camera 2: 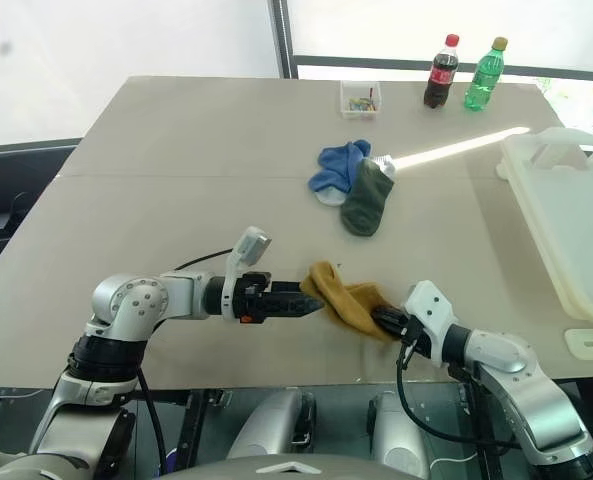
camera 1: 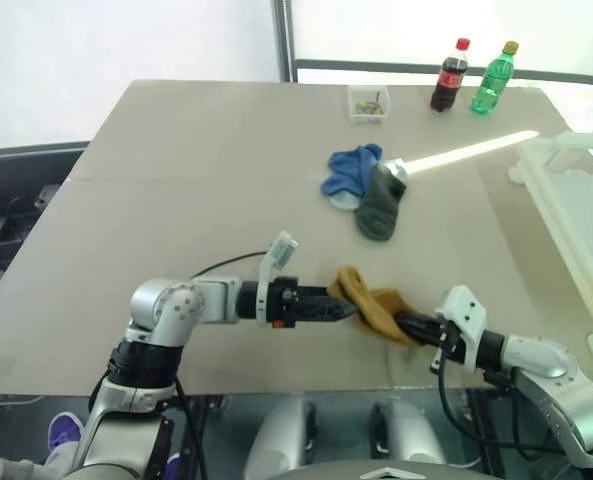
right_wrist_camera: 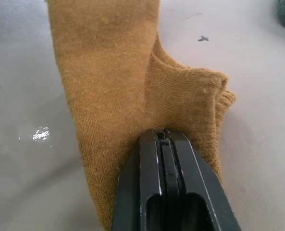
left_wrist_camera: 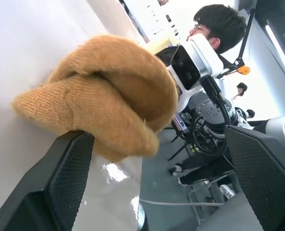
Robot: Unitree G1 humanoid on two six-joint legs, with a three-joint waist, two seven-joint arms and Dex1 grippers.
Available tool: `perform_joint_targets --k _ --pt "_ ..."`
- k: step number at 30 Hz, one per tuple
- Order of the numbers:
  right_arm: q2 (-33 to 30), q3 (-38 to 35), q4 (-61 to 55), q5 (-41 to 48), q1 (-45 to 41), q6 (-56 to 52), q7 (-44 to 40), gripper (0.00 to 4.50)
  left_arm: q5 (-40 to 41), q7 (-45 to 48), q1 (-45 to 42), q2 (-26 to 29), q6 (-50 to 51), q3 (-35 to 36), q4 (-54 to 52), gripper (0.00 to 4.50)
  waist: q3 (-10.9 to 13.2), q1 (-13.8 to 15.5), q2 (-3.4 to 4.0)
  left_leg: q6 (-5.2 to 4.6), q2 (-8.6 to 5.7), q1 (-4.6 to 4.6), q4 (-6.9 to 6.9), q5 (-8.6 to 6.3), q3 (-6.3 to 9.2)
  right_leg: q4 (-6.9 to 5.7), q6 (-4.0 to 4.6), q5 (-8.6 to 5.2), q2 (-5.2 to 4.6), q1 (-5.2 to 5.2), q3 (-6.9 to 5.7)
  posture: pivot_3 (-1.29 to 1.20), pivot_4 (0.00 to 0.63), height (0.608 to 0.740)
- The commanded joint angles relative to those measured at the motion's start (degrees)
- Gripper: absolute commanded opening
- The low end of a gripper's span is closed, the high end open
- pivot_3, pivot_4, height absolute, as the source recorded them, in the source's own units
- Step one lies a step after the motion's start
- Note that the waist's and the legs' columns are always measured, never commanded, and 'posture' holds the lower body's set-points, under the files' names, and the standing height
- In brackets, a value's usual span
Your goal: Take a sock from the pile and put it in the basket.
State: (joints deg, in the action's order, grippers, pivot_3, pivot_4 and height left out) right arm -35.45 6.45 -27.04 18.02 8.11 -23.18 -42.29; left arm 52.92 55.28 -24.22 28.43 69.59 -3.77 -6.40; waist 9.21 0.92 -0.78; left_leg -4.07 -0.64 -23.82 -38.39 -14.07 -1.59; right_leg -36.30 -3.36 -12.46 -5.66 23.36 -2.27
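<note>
Red-labelled cola bottle (camera 1: pixel 450 75), green bottle (camera 1: pixel 493 78), writing unreadable

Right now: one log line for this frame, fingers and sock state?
right gripper: fingers shut on mustard sock | left gripper: fingers open, at sock's other end | basket: no sock visible inside | blue and green socks: on table

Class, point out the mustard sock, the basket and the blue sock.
mustard sock (camera 1: pixel 376 305), left eye view, middle fold.
basket (camera 2: pixel 536 190), right eye view, near rim.
blue sock (camera 1: pixel 351 172), left eye view, middle.
</note>
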Motion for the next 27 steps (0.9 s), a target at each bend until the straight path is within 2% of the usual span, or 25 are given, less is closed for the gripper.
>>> perform_joint_targets --k 1,11,21,24,27 --pt "-0.31 0.43 -0.53 -1.24 0.62 0.73 0.15 0.1 -0.45 1.2 -1.24 -0.84 -2.75 -0.75 -1.45 4.5 0.0 -0.01 0.0 0.0 0.0 0.0 0.0 0.0 0.0 0.0 0.0 0.0 0.0 0.0 0.01 0.0 0.15 0.735" --pt "-0.83 2.85 0.15 -5.24 1.43 3.6 0.04 0.1 -2.57 7.02 -2.35 0.93 -7.99 -2.55 -1.08 4.5 0.0 -0.07 0.0 0.0 0.0 0.0 0.0 0.0 0.0 0.0 0.0 0.0 0.04 0.0 -0.03 0.0 0.15 0.735" --pt "-2.49 4.76 1.51 -10.52 1.0 8.18 -0.79 0.1 -8.63 13.13 -0.92 3.65 -15.26 -7.4 -0.48 4.5 0.0 -0.1 0.0 0.0 0.02 0.0 0.01 0.0 0.0 0.01 0.0 -0.01 0.07 0.01 -0.04 0.0 0.15 0.735" --pt "-3.33 5.63 2.0 -12.41 0.71 9.81 -1.07 0.1 -12.27 17.06 -0.03 4.48 -21.44 -9.98 -0.55 4.5 0.0 -0.08 0.0 0.0 0.03 0.01 0.01 0.0 0.0 0.01 0.01 -0.01 0.07 0.01 -0.04 0.0 0.15 0.735" --pt "-4.23 6.97 2.84 -14.53 0.47 11.75 -1.69 0.1 -13.66 18.18 -0.51 2.85 -24.23 -11.02 0.45 4.5 0.0 -0.02 0.0 0.0 0.03 0.01 0.0 0.0 0.0 0.04 0.01 -0.01 0.05 0.04 -0.05 0.0 0.15 0.735"
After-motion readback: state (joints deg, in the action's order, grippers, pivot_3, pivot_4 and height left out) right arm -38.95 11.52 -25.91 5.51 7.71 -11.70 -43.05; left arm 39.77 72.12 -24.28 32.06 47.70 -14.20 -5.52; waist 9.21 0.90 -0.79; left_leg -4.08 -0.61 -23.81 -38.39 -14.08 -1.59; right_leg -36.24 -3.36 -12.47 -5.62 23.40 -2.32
